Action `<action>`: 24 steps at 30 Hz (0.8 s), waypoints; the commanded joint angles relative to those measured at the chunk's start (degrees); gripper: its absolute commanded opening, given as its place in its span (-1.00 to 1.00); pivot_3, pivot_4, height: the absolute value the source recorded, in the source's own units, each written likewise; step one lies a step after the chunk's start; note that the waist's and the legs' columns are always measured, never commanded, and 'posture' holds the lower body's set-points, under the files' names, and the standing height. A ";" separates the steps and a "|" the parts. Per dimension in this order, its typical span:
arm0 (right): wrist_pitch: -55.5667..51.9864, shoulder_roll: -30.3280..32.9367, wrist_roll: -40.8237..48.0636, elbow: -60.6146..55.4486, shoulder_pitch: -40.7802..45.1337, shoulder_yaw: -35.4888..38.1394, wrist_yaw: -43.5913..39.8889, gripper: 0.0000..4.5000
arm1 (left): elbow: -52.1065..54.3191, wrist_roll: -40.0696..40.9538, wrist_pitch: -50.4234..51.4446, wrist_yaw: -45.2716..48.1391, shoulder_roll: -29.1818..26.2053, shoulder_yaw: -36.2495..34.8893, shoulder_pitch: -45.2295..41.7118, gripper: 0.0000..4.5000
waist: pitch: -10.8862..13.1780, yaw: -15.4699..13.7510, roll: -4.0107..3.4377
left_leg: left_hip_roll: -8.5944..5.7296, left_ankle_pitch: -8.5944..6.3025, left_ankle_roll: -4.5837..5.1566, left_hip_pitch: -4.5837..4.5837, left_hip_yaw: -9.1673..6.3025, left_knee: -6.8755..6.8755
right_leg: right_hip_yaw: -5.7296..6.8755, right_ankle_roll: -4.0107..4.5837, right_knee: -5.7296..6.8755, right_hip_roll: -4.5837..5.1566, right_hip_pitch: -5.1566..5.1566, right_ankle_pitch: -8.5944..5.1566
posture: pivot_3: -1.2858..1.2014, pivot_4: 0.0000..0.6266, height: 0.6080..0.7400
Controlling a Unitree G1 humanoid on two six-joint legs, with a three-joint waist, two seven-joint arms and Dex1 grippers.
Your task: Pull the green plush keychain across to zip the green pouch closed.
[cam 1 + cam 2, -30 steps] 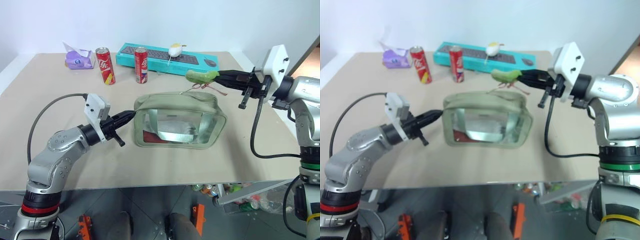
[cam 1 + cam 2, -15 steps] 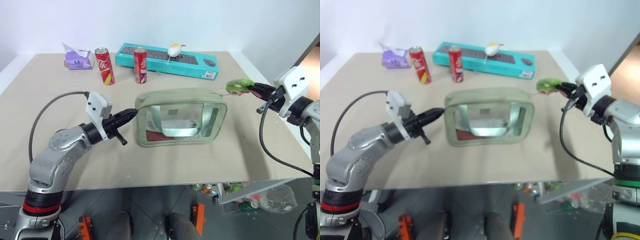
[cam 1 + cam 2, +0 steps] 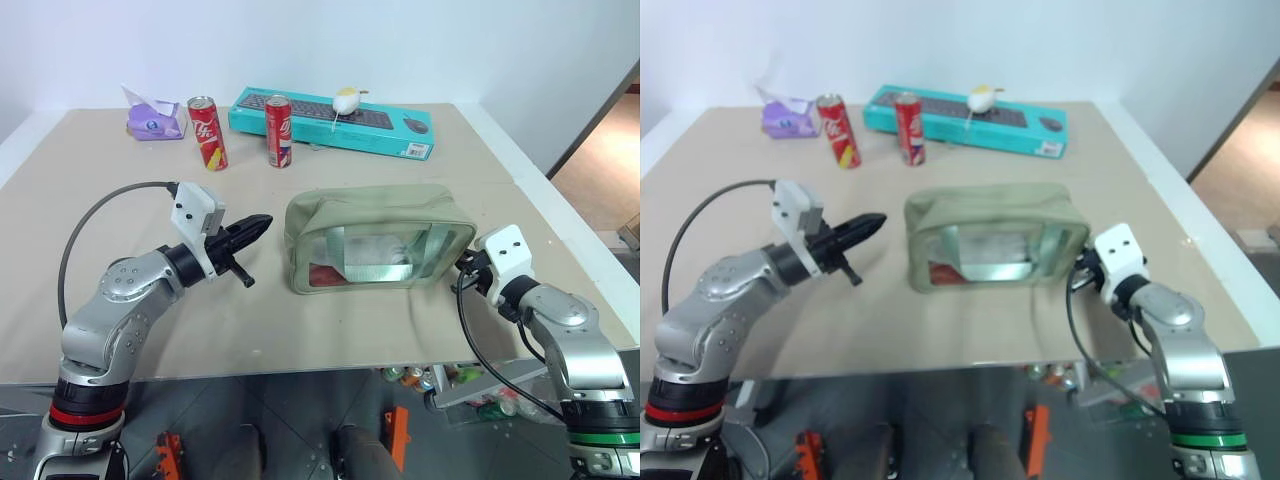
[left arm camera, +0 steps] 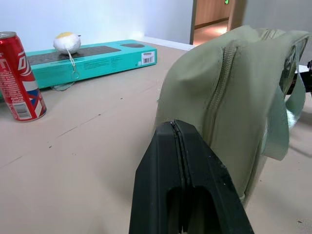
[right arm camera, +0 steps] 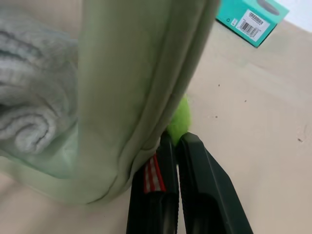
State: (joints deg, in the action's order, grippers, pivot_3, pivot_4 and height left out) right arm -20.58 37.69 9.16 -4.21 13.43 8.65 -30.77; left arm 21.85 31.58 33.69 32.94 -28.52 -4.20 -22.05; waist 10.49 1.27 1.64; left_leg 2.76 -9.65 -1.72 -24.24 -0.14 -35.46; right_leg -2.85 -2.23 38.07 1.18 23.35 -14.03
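The beige table (image 3: 120, 330) carries the green pouch (image 3: 375, 215) near its middle, lying long side toward the robot with its clear window facing front and a folded grey cloth visible inside. Behind it, along the far edge, sits a teal keyboard box (image 3: 330, 120) with a small white plush on top, then 2 red cans (image 3: 210, 132) and a purple tissue pack (image 3: 155, 118) toward the left. The left gripper (image 3: 262, 222) hovers just beside the pouch's left end, not touching, its 2 black fingers pressed together on nothing. The right gripper (image 5: 174, 141) sits low at the pouch's right end, right against the fabric, fingers clamped on the green plush keychain (image 5: 179, 123), which pokes out as a lime tuft between fingertips and pouch corner.
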 commanded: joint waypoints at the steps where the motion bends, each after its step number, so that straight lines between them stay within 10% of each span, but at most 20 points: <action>1: 1.84 -0.62 -0.29 -0.04 1.04 -0.06 -0.07 -0.99 | 0.87 -0.14 -1.26 0.23 -0.14 -0.77 -0.99 -1.00 | 0.00 0.05 0.00 | 0.01 0.00 0.00 0.01 0.00 0.01 | 0.00 0.01 0.00 -0.03 0.00 0.00 | 0.03 -0.52 1.00; 10: 2.62 -0.09 -0.83 0.89 1.93 0.34 -1.02 -0.99 | 1.87 7.32 1.99 5.43 -2.84 -5.09 0.48 -1.00 | 0.00 0.12 0.00 | 0.02 -0.01 0.00 0.00 -0.01 0.06 | 0.00 -0.15 0.00 -0.04 0.03 0.07 | 0.03 -0.52 1.00; 20: 2.94 -0.03 -0.92 1.50 3.71 0.32 -1.84 -1.00 | 1.66 10.63 3.03 13.43 -9.18 -4.08 0.00 0.47 | 0.00 0.11 0.00 | 0.04 0.00 0.00 0.00 0.01 0.03 | -0.02 0.08 0.00 -0.03 0.02 -0.05 | 0.03 -0.52 1.00; 24: 3.05 -0.01 -1.10 1.41 4.02 0.20 -2.02 -1.00 | 0.68 8.44 1.06 13.51 -6.59 -0.16 -1.66 0.56 | 0.00 0.09 0.00 | 0.04 0.00 0.00 0.00 0.00 0.04 | -0.01 0.08 0.00 -0.06 0.01 -0.05 | 0.03 -0.52 1.00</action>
State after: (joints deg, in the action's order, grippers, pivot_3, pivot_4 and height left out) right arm -18.36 37.12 8.10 -1.91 16.54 8.66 -32.42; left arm 21.58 40.50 36.21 46.11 -35.22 -4.44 -22.44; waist 10.50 1.35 1.65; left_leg 2.80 -9.66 -1.72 -24.24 -0.14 -35.41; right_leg -2.86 -2.17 38.07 1.13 23.36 -14.07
